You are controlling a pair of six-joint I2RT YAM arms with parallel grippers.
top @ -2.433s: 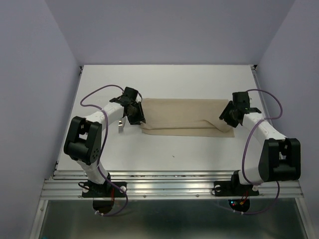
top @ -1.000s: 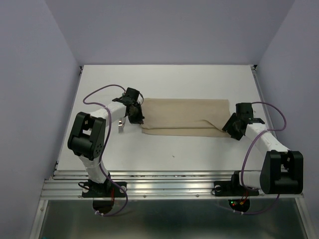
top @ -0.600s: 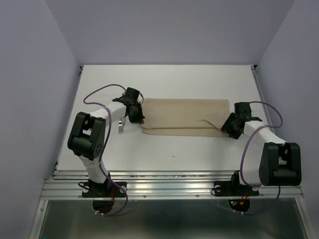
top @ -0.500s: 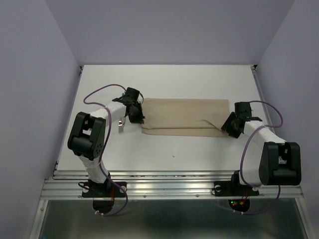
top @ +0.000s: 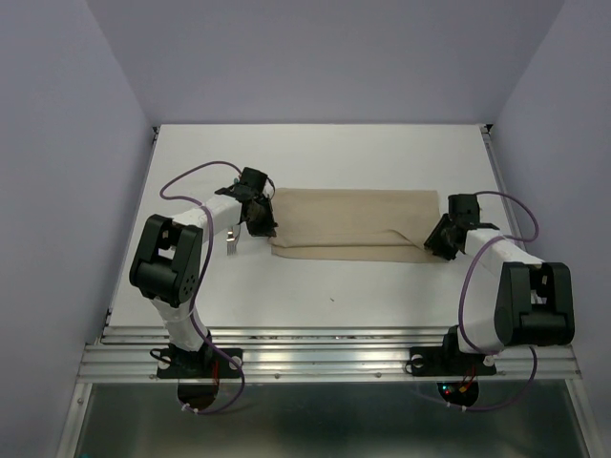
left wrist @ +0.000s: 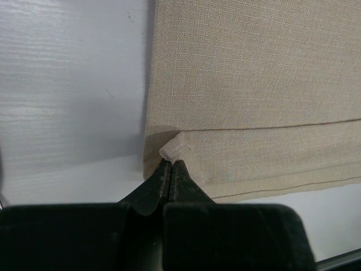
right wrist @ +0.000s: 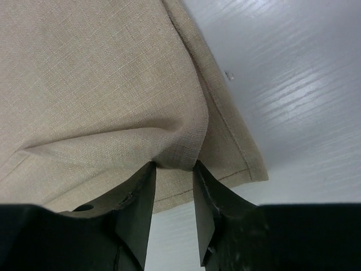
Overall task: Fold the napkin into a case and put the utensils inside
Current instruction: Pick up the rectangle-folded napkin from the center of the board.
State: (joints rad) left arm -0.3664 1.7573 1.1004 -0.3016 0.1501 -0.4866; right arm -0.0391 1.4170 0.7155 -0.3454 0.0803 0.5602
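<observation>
The napkin [top: 348,224] lies in the middle of the white table [top: 334,153] as a long, flat beige band, its near edge doubled over in a narrow hem-like strip. At its left end the left gripper [left wrist: 169,169] is pinched tight on a small puckered corner of the weave. At the right end the right gripper [right wrist: 174,180] stands partly open, its fingers either side of a raised ridge of cloth. A small silver fork [top: 231,248] lies just left of the napkin.
</observation>
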